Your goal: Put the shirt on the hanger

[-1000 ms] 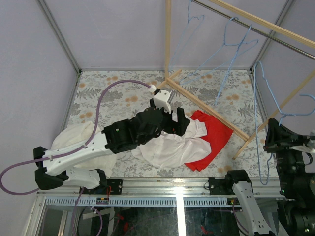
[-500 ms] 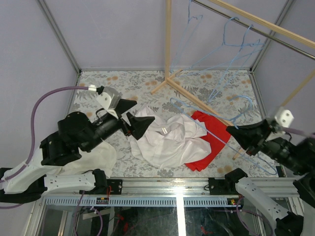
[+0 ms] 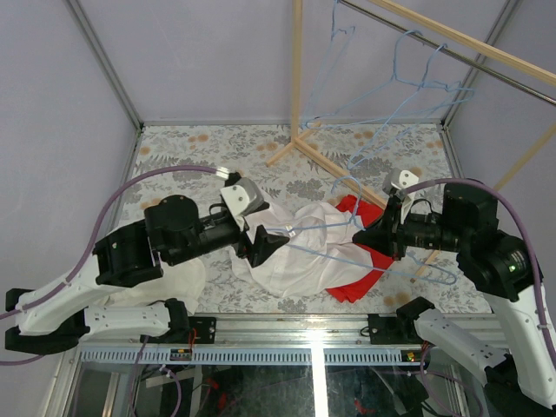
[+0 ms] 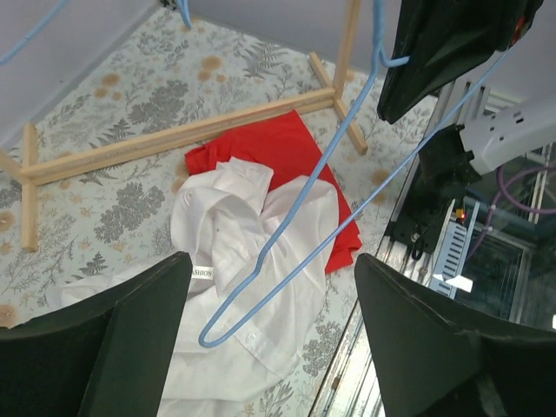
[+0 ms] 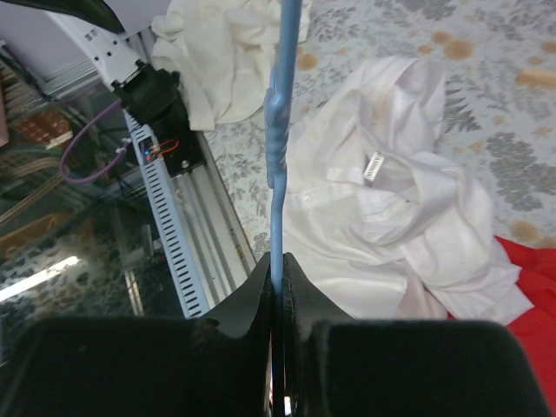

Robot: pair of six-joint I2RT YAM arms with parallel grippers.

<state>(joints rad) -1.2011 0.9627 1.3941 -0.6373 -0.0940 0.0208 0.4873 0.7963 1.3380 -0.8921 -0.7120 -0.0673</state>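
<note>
Overhead, a floral-patterned counter (image 3: 200,143) fills the floor of the frame. A red cloth (image 3: 352,287) lies flat at centre right, its far corner just beside the slanted base beam of the pale wooden rack (image 3: 296,61), whose post climbs out of the top of the frame. Spare light-blue wire hangers (image 3: 399,61) dangle at the upper right. A creamy off-white garment (image 3: 189,276) sits heaped at the lower left, well apart from the red.
</note>
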